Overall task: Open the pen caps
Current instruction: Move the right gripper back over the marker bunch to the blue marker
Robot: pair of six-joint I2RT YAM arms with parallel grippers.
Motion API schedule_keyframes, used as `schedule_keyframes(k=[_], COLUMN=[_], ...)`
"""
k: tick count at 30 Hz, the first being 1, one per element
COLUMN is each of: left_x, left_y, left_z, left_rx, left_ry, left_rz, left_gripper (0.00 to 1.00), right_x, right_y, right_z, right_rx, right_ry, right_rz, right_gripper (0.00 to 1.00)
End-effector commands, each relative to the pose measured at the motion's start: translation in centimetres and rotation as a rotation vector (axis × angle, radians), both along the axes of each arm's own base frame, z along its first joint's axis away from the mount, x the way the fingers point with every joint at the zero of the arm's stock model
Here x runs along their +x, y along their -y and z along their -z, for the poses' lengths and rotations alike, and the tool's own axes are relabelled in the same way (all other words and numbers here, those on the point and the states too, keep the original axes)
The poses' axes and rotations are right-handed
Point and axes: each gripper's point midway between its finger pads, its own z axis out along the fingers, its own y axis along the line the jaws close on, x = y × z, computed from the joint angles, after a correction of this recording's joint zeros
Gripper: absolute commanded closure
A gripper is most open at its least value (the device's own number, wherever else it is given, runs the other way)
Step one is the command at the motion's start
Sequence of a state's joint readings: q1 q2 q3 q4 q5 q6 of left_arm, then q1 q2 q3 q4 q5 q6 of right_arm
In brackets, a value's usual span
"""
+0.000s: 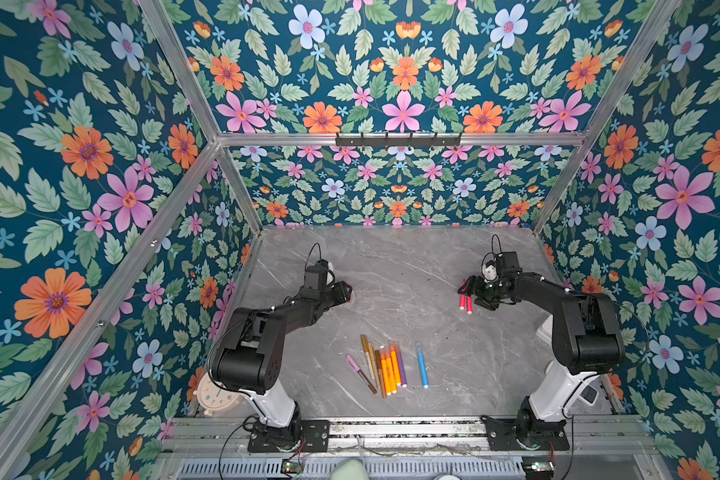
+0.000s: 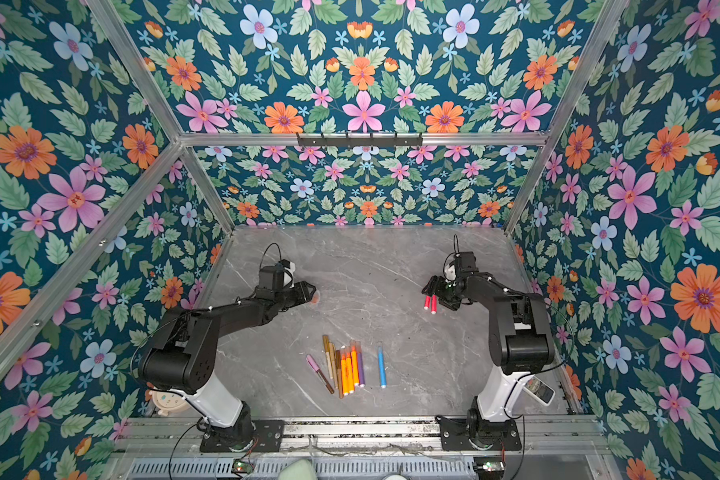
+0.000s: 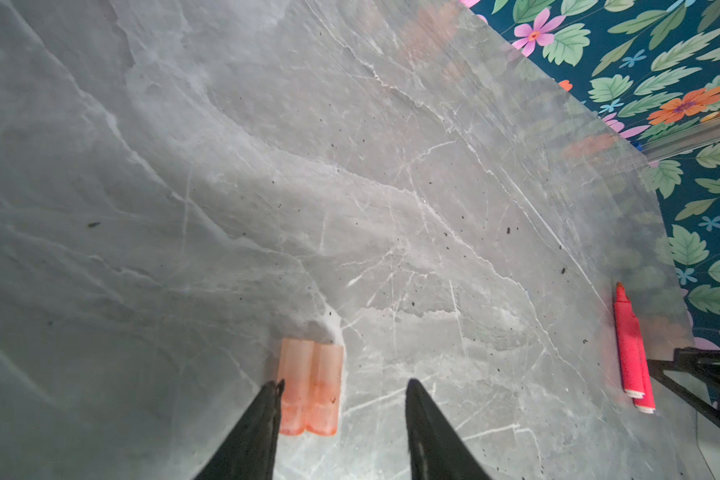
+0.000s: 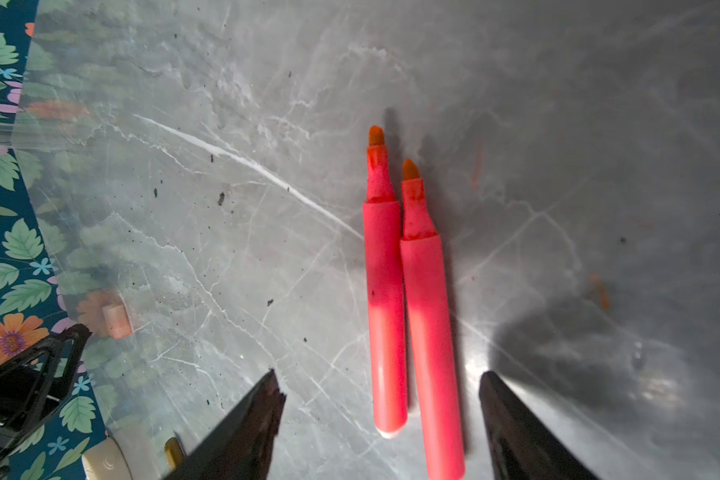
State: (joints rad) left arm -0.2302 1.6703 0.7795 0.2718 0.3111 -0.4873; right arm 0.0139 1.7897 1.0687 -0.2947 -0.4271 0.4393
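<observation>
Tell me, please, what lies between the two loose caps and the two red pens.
Nothing: in the left wrist view, bare marble table separates the caps from the red pens.

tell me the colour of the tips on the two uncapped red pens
Orange tips on the red pens; clearest in the right wrist view.

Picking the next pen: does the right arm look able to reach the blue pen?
Probably yes: the blue pen lies apart from the other pens, and the right gripper is open and empty.
</observation>
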Motion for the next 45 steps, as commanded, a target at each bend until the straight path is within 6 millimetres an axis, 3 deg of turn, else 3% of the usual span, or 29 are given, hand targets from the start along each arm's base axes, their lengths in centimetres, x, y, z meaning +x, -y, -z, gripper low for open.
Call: schedule_keyframes(k=[1, 10, 21, 32, 40, 41, 45], left_x=[0.0, -0.1, -0.1, -0.1, -0.2, -0.3, -0.4], left_y=[0.0, 0.0, 0.0, -0.1, -0.2, -0.3, -0.6], left_z=[-0.2, -0.2, 0.0, -0.1, -0.8, -0.9, -1.6], left_rx=[0.01, 0.009, 0.014, 0.018, 0.014, 0.015, 0.02], left_ry=[0.008, 0.006, 0.002, 0.006, 0.029, 0.031, 0.062], left_rz=[0.011, 0.011, 0.012, 0.01, 0.005, 0.003, -0.011], left_gripper=[0.49, 0.49, 0.49, 0.49, 0.49, 0.49, 0.5], right_x=[-0.3, -0.4, 0.0, -0.8, -3.7, -4.5, -8.5], right_y=[0.4, -1.4, -1.7, 0.0, -0.6, -0.9, -3.9], right_z=[0.7, 1.5, 1.5, 1.1, 0.8, 0.9, -1.9], right_rx=[-0.021, 0.029, 0.038, -0.062, -0.077, -0.083, -0.125], right_ry=[-0.038, -0.037, -0.034, -0.022, -0.029, -0.037, 0.033], right_rz=[0.016, -0.017, -0.021, 0.01, -0.022, -0.029, -0.099], right_gripper=[0.25, 0.26, 0.27, 0.26, 0.27, 0.27, 0.28])
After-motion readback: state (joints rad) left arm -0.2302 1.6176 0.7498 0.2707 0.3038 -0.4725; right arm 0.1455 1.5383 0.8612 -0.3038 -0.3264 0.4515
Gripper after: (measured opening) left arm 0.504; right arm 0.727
